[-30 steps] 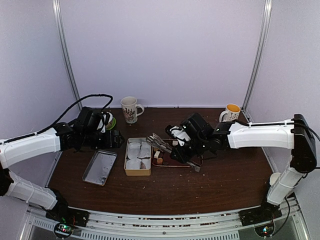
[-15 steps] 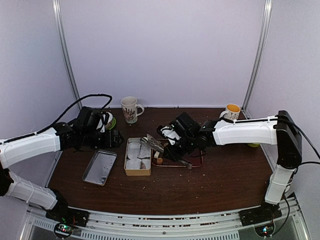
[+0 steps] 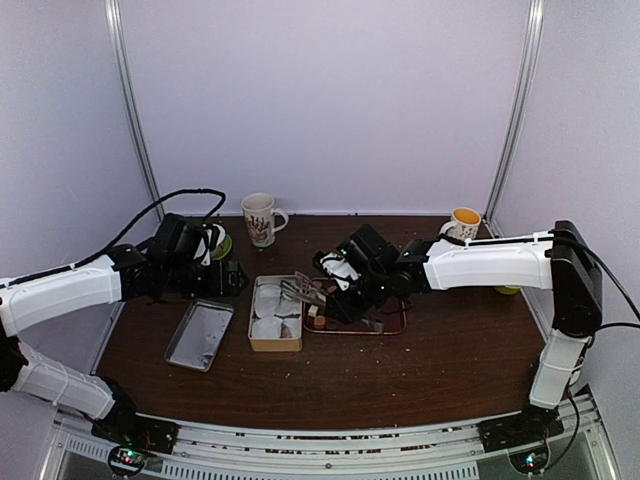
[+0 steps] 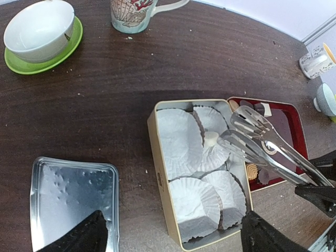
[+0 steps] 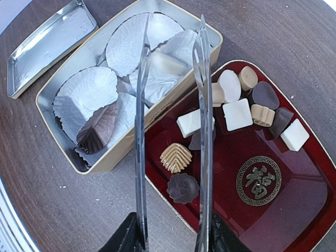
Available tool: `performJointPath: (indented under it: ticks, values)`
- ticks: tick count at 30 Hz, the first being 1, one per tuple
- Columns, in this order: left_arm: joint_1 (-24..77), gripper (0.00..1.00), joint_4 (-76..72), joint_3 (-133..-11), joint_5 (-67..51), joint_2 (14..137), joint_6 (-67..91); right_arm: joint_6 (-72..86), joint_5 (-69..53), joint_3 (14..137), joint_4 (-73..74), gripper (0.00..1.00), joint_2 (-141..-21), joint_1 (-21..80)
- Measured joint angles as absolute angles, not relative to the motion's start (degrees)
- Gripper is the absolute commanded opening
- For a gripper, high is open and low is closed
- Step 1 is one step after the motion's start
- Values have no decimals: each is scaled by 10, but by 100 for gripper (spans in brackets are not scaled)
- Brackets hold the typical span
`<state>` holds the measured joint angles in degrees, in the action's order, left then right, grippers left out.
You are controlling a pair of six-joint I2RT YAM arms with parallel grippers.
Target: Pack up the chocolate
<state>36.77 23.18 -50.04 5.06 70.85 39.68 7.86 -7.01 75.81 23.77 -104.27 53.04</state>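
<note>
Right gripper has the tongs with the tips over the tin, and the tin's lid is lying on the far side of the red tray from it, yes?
Not quite. The lid lies left of the tin, on the side away from the red tray; the left wrist view shows it. The right gripper does hold the tongs with their tips over the tin.

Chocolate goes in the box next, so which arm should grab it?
Right. The right tool holds the tongs above the tray of chocolate; the left tool is open, empty, farther off.
</note>
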Motion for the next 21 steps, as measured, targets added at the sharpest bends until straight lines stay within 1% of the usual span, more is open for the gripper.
performJointPath:
  ticks: [3, 15, 21]
  values:
    - [367, 91, 232, -500, 51, 708, 395, 79, -69, 758, 237, 44, -1043, 530]
    - [367, 91, 232, -500, 51, 708, 395, 79, -59, 758, 236, 44, -1041, 530]
    - [367, 91, 232, -500, 48, 708, 392, 80, -57, 727, 221, 43, -1000, 530]
